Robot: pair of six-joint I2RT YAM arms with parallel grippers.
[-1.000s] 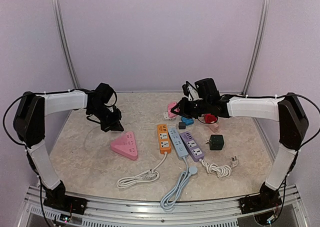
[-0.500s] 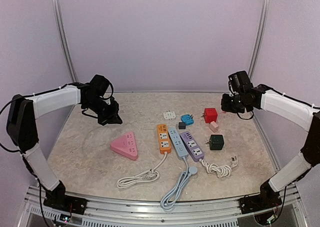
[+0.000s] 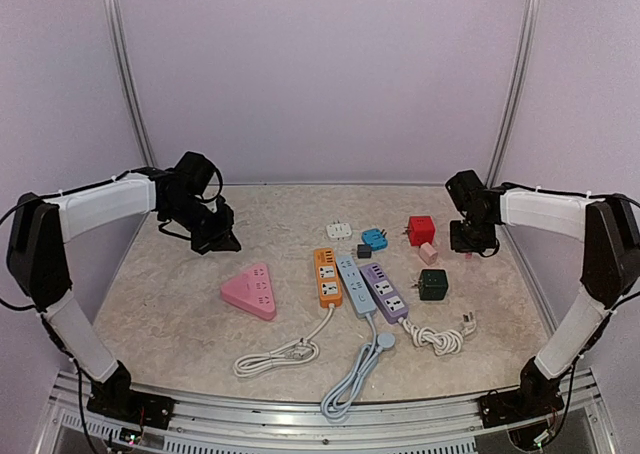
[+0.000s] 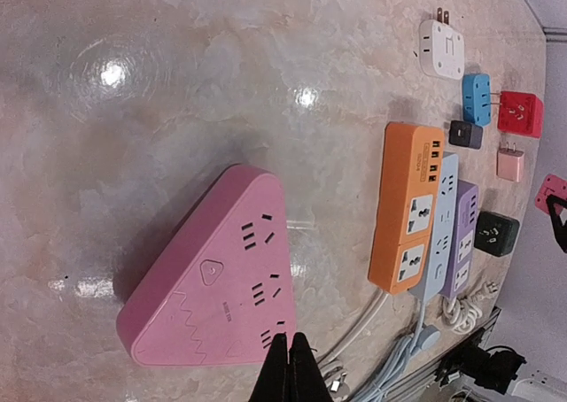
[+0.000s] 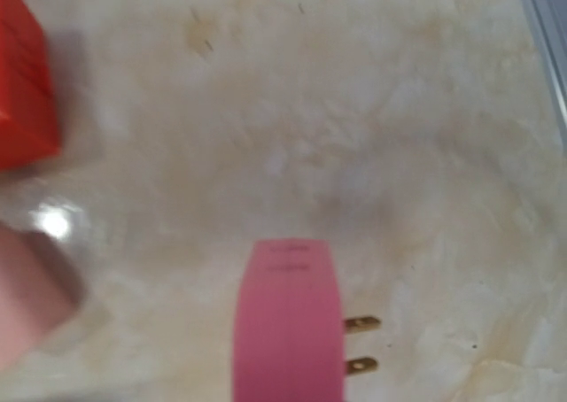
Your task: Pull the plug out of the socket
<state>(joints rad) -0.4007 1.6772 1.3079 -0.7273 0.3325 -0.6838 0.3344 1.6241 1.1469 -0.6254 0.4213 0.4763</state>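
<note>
Both end effectors hang over the desk (image 3: 200, 324). Right end effector (image 3: 468, 242) is clamped on the pink plug (image 5: 288, 322), its prongs (image 5: 359, 344) bare, near the desk's right edge and well apart from the white socket (image 3: 340, 231). Left end effector (image 4: 289, 371) is pinched together, empty, above the triangle strip (image 4: 213, 278). Likely risks: a shallow grip lets the plug slip, knocking the red cube (image 5: 22, 83) or skidding off the edge; a low release scrapes the prongs.
</note>
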